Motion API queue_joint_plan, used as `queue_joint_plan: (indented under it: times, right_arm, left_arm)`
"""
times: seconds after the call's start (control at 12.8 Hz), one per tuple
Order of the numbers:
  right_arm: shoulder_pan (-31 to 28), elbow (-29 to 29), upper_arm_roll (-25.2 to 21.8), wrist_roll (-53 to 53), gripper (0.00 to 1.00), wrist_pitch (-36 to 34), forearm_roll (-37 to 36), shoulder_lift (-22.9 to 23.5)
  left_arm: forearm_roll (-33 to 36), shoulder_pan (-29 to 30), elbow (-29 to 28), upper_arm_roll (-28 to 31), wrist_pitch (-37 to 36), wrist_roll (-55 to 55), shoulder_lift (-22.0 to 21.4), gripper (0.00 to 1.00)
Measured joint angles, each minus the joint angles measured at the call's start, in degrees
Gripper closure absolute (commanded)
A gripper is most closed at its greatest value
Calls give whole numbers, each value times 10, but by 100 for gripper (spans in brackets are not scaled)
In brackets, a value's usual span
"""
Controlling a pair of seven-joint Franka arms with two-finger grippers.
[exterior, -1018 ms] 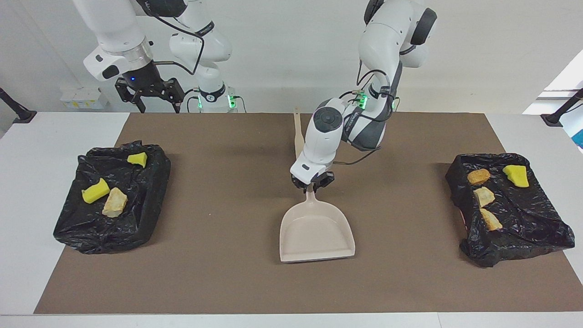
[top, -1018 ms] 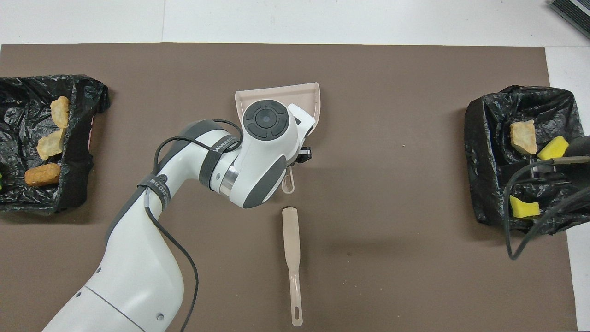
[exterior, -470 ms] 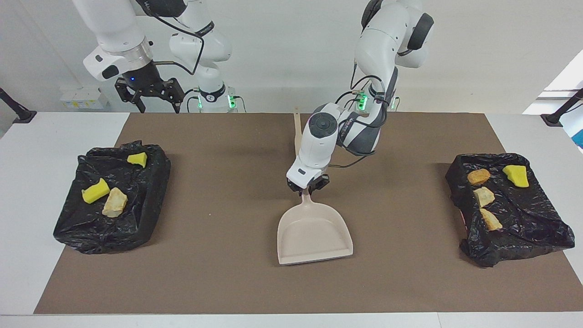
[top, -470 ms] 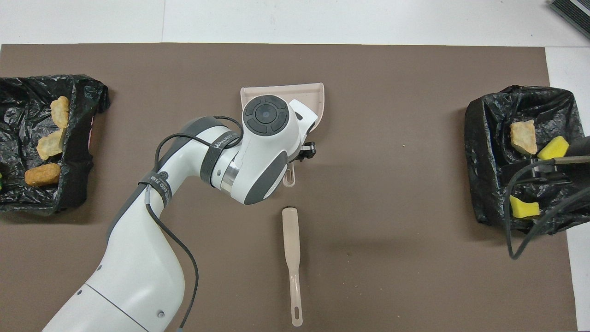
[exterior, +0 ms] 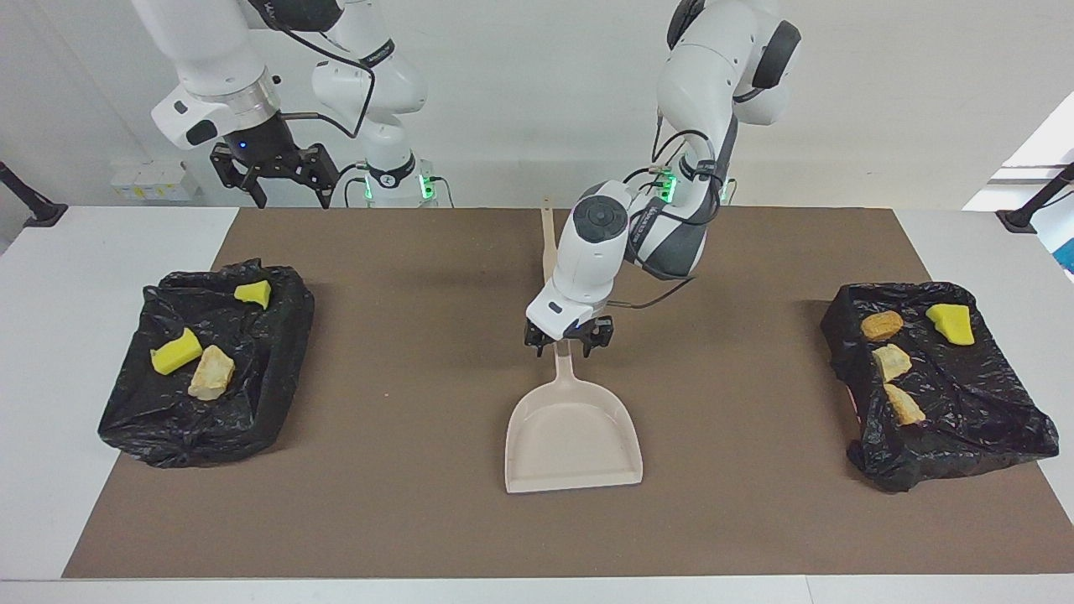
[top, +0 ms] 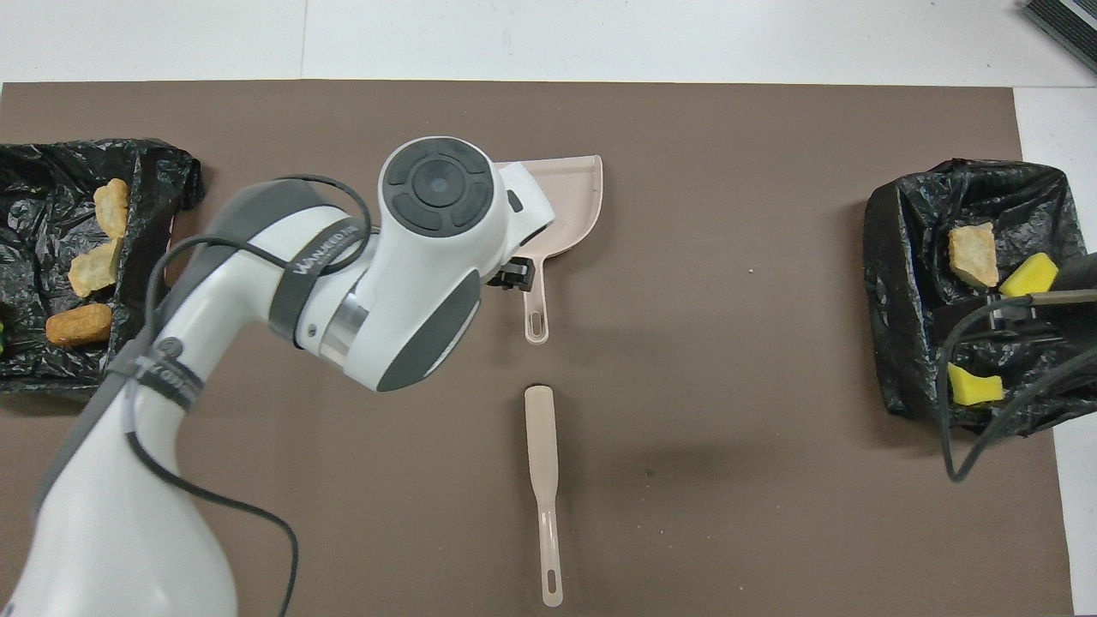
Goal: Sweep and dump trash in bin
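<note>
The trash lies in two black-lined bins. The bin (exterior: 205, 369) at the right arm's end holds two yellow sponge chunks (exterior: 176, 352) and a tan roll (exterior: 211, 372). The bin (exterior: 965, 419) at the left arm's end holds a yellow chunk (exterior: 951, 323) and three rolls (exterior: 891, 361). My left gripper (exterior: 567, 342) stands open well above the table, off to one side of the handle of the beige dustpan (exterior: 575, 436), with nothing held. The pan lies flat and empty at mid-table. My right gripper (exterior: 292, 195) waits open, raised high at the right arm's end.
The beige brush (top: 542, 480) lies on the brown mat (top: 728, 480) between the dustpan handle (top: 536, 313) and the robots, in line with it. The left arm's bulk covers part of the dustpan (top: 574, 201) from above. Cables hang over the bin (top: 908, 257) at the right arm's end.
My left gripper has opened, let go of the dustpan handle and risen a little. The dustpan has slid slightly toward the right arm's end. The right arm has not moved.
</note>
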Motion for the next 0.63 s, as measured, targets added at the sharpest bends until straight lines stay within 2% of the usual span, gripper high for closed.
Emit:
queue_joint_plan:
  times: [0.39, 0.63]
  right_arm:
    - [0, 0, 0, 0, 0, 0, 0, 0]
    - [0, 0, 0, 0, 0, 0, 0, 0]
  left_arm:
    - [4, 136, -57, 5, -101, 99, -164, 0]
    - [-1, 214, -68, 7, -123, 179, -225, 0]
